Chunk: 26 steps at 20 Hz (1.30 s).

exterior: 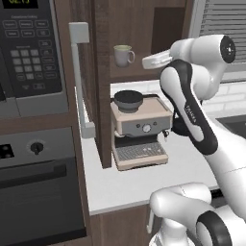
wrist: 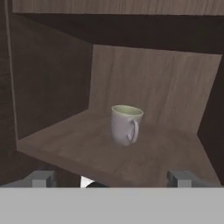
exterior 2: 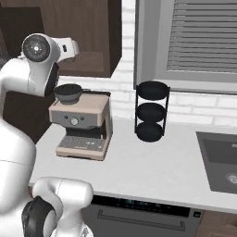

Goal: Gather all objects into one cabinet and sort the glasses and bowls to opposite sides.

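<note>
1. Microwave (exterior: pixel 29 53) and oven (exterior: pixel 36 187) far left, no part in the task.
2. Cabinet door (exterior: pixel 79 79) stands swung out, so the shelf (wrist: pixel 87 153) is reachable.
3. Cream mug (exterior: pixel 123 55) sits upright and alone mid-shelf, handle toward the hand camera; this looks like the narrow lighter cabinet, so my read is it needs moving to the dark one.
4. Coffee machine (exterior: pixel 141 129) on the counter (exterior 2: pixel 152 166) below the shelf, a dark bowl-like thing (exterior: pixel 128 99) on top.
5. Gripper (wrist: pixel 111 178) level with the shelf edge, aimed at the mug, well apart from it; fingers (wrist: pixel 41 178) spread wide, holding nothing, set for a reach in.
6. Black tiered rack (exterior 2: pixel 151 111) and sink (exterior 2: pixel 220 159) to the right.
</note>
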Available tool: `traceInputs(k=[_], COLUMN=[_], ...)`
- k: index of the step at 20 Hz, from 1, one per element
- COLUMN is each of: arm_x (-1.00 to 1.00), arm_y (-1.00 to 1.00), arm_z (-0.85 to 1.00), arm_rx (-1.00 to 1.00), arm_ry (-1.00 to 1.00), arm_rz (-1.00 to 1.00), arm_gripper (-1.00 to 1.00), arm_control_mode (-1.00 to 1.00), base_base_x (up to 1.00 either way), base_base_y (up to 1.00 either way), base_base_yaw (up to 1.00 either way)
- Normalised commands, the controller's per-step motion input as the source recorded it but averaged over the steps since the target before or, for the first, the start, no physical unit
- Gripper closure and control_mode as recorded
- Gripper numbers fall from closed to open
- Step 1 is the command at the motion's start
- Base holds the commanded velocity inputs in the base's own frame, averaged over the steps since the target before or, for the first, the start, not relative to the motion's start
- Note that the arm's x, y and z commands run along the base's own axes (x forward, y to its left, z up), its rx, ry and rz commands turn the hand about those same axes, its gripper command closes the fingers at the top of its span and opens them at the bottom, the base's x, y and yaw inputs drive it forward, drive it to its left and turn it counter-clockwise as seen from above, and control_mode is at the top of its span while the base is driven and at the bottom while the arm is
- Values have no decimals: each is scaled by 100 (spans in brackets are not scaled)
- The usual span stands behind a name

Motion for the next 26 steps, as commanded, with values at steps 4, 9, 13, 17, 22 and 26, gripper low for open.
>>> traceInputs(k=[4, 9, 13, 17, 22, 26], arm_x=[44, 18, 33, 63, 54, 33], arm_y=[-9, -14, -4, -7, 0, 0], arm_z=[0, -17, -6, 0, 0, -8], arm_rx=[5, 1, 1, 6, 2, 0], arm_ry=[0, 2, 0, 0, 0, 1], arm_rz=[0, 6, 3, 3, 0, 0], arm_gripper=[-100, -100, -100, -100, -100, -100], arm_control_mode=[-100, -100, -100, -100, -100, -100], base_base_x=[0, 0, 0, 0, 0, 0], base_base_y=[0, 0, 0, 0, 0, 0], base_base_yaw=[0, 0, 0, 0, 0, 0])
